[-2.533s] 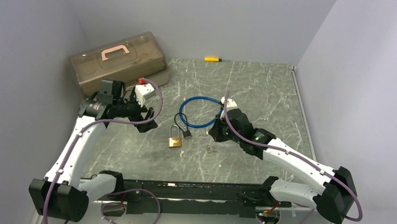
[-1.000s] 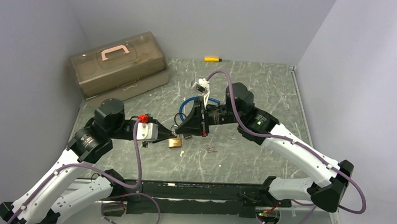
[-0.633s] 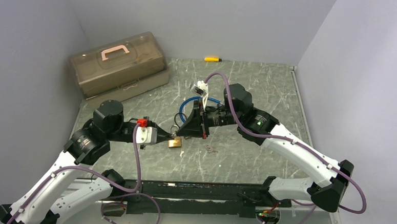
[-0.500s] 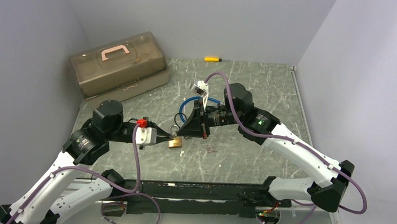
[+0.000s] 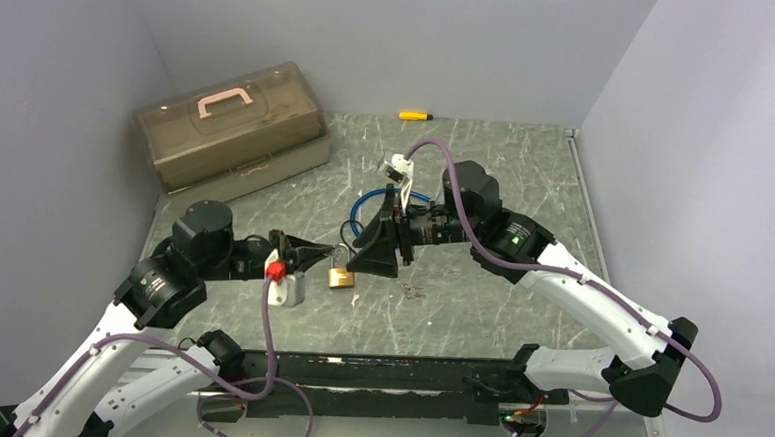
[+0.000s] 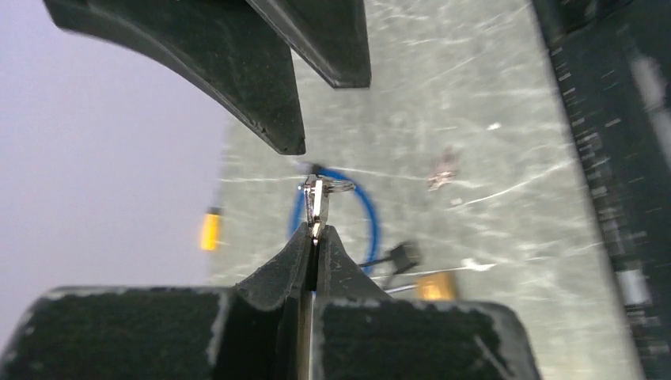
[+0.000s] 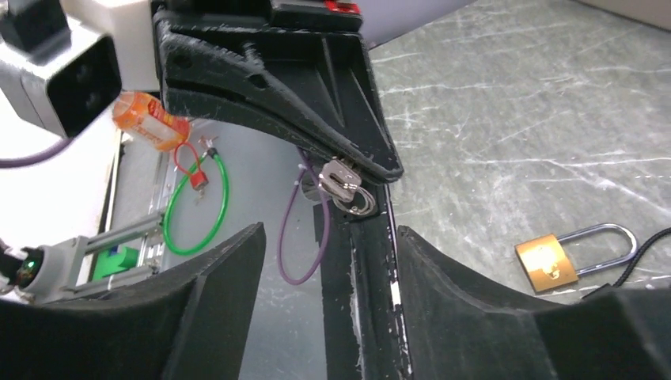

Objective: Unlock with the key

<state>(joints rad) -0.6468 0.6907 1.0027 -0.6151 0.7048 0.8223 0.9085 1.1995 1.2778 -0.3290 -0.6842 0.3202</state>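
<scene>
Mid-table | left gripper [image 6: 314, 231] pinches key [image 6: 317, 196] | right gripper [image 7: 328, 230] spread | padlock [image 5: 340, 276] near

The key [image 6: 317, 198] is small and silver, a wire ring at its outer end; it is pinched edge-on in the closed tips of the left gripper [image 6: 315, 234], raised off the table [image 5: 486, 164]; the padlock [image 5: 339, 275], brass-bodied with a steel shackle pushed home, lies flat on the table near the key, apart from it.
</scene>
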